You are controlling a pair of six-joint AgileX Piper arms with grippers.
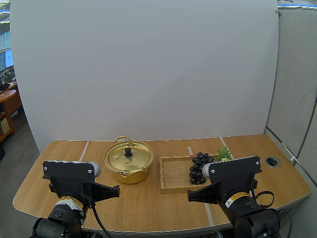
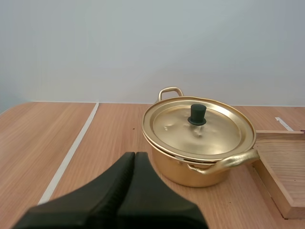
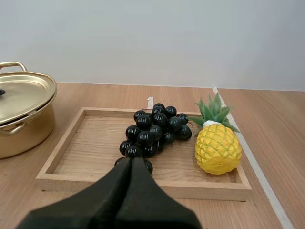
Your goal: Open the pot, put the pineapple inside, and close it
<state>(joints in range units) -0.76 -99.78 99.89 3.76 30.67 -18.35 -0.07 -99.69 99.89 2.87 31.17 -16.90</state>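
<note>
Gold pot (image 1: 129,162) lies just far-right of your left hand (image 1: 116,190), the nearer one, its knob (image 2: 197,114) upright; that and your right hand (image 1: 191,197) are pressed together, empty.

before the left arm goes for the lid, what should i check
1. The lid seated on the pot, knob unobstructed: ok.
2. The left jaws open for the knob: not ok, shut.
3. The right jaws open for the pineapple: not ok, shut.
4. The pineapple sitting in the tray, nothing on top of it: ok.
5. The pineapple apart from the grapes: ok.
</note>
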